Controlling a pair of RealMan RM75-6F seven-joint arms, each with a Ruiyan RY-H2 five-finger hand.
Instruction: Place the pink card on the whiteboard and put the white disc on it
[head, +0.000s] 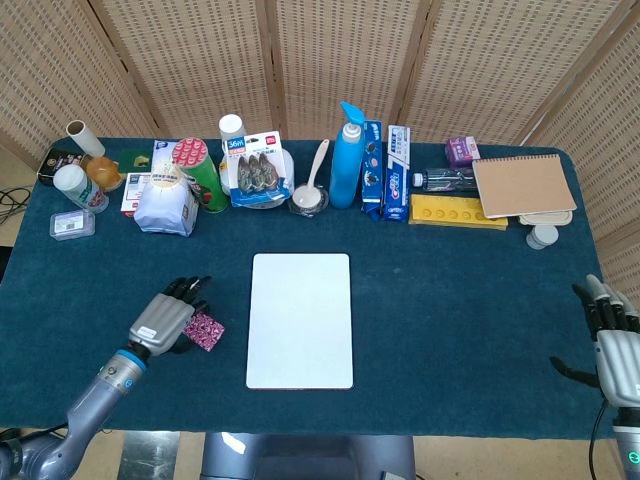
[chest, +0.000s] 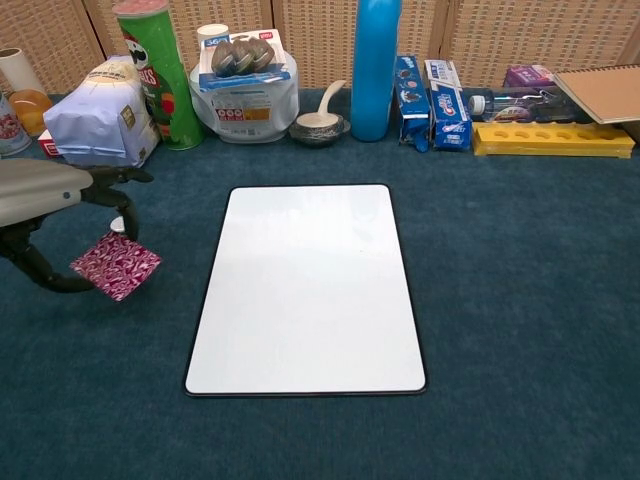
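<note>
A: Containers, back row?

B: Green crisp tube (head: 203, 172), lid on. Blue bottle (head: 345, 158), capped, upright. Small grey bowl (head: 308, 199) with a white spoon (head: 318, 160) standing in it. Yellow tray (head: 456, 211) of round wells, contents cannot be told. Clear lidded box (head: 72, 224) at far left, contents unclear. White pouch (head: 165, 205) beside the tube, sealed.

A: Task items?

B: Pink card (chest: 116, 266), patterned, held off the cloth by the left hand (head: 166, 320); its fingers (chest: 122, 177) arch over the card and the thumb comes from below. The card hangs just left of the whiteboard (head: 300, 320), not over it. White disc (chest: 118, 225) lies on the cloth behind the card, partly hidden by the hand.

A: Right hand?

B: Right hand (head: 613, 338) at the bench's right edge, fingers spread, holding nothing.

A: Surface and room?

B: Bench (head: 450, 300) covered in dark blue cloth; whiteboard flat at centre, blank. Woven cane screens (head: 330, 60) stand behind.
</note>
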